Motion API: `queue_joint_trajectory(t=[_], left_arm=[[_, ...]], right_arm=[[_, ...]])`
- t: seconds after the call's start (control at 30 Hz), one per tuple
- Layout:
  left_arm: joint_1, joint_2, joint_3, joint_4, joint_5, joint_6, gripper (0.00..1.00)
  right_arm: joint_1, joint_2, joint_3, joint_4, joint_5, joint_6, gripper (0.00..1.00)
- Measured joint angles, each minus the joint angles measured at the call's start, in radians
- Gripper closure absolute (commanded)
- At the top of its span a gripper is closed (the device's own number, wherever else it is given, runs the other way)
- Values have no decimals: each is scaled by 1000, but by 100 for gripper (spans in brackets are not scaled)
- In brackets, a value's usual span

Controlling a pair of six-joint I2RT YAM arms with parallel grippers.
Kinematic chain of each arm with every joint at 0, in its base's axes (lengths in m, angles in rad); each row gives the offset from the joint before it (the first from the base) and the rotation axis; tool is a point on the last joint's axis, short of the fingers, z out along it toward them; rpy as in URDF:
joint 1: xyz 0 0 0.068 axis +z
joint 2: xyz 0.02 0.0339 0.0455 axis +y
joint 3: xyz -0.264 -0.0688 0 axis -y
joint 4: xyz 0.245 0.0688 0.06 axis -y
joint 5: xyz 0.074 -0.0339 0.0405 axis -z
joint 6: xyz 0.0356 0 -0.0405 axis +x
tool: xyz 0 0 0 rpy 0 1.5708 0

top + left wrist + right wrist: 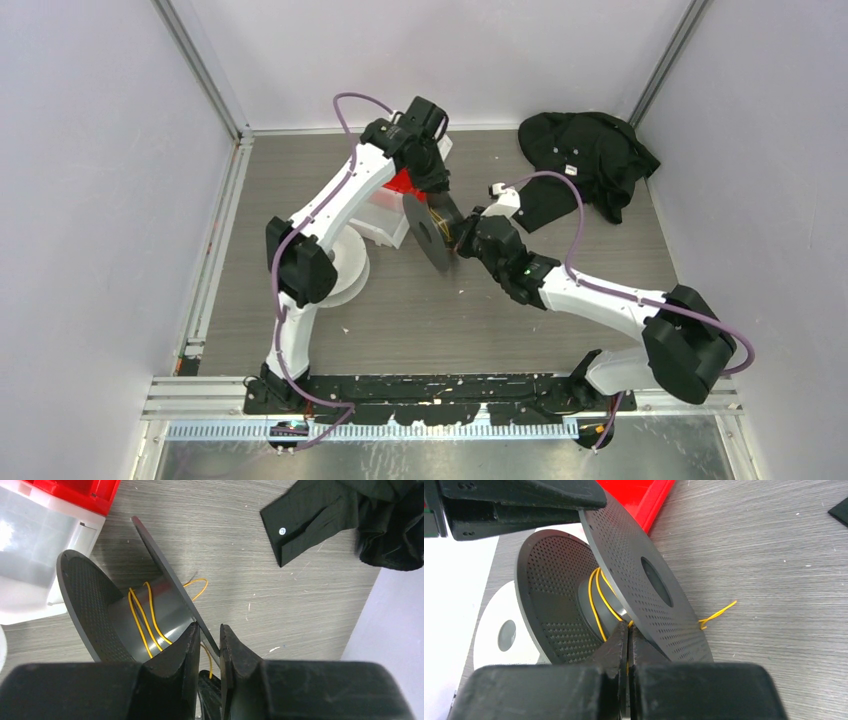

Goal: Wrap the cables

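A dark perforated spool point(432, 232) stands on edge at mid-table. The thin yellow cable point(142, 620) lies in loose turns round its grey hub. My left gripper point(209, 628) reaches down from above, its jaws narrowed onto the rim of one flange, which crosses the gap and touches both fingers point(182, 645). My right gripper point(628, 627) is shut on the cable point(596, 605) just where it leaves the hub, low between the flanges. The cable's free end point(716, 615) sticks out in the air past the spool point(644, 595). From above, the right gripper point(462, 238) sits against the spool's right side.
A white box with a red lid point(40, 545) stands just behind the spool. A white spool point(350, 265) lies flat to its left. A crumpled black shirt point(585, 160) lies at the back right. Metal rails run along the table's left and near edges.
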Motion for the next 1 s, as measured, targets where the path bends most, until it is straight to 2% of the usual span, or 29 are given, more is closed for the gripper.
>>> queue_joint_trajectory(t=[0.27,0.53,0.77,1.0], left_arm=[[-2,-113,-203,151,1,-68,99],[-4,-126,-229,179,5,-92,100],[-3,-126,-234,185,12,-100,99],[-3,-130,-241,193,12,-101,100]], right_arm=[[0,19,50,0,-24,-1,89],[0,119,164,-3,-66,-6,57],[-4,169,239,-6,-68,-6,50],[-5,169,256,-21,-57,-6,50]])
